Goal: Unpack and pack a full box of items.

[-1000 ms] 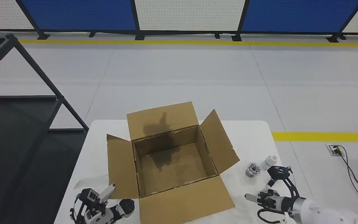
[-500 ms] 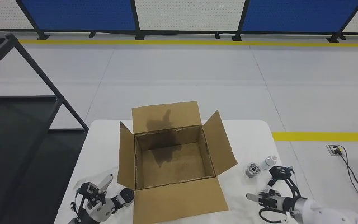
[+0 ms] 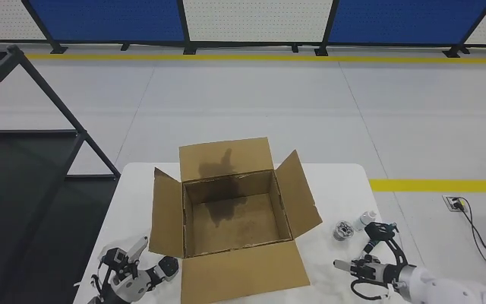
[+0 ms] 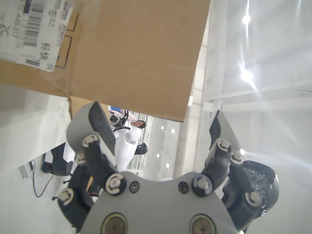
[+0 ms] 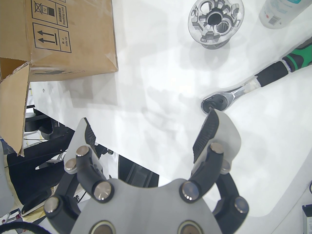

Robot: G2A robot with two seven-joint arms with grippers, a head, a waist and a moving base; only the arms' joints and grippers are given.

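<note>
- Flagging risks, clock per top view: box [image 3: 239, 224] sits mid-table [image 3: 334, 182] with its flaps open.
- Left gripper [image 4: 157, 120] is at 8 o'clock of the box, jaws spread wide and holding nothing. Its tips point up just under the left flap [image 4: 136, 44].
- Any lift from there would lever that flap. The box looks light, so it likely skids or tips toward 3 o'clock.
- Dark crinkled item [image 4: 253, 186] lies just beside that gripper. Can't tell what it is, and it looks easy to knock off the near edge.
- Right gripper [image 5: 148, 125] is at 4 o'clock, also wide open and empty. One pad is just beside the head of the ratchet wrench [image 5: 258, 81].
- Closing there likely catches only the chromed head, so it could slip or spin out.
- Bottle [image 5: 282, 3] and metal hub [image 5: 215, 25] stand at 3 o'clock, near the table edge. A swung wrench handle could topple the bottle and roll it off.
- Right flap [image 3: 304, 190] leans out toward those parts, so a low carry into the box may clip it.
</note>
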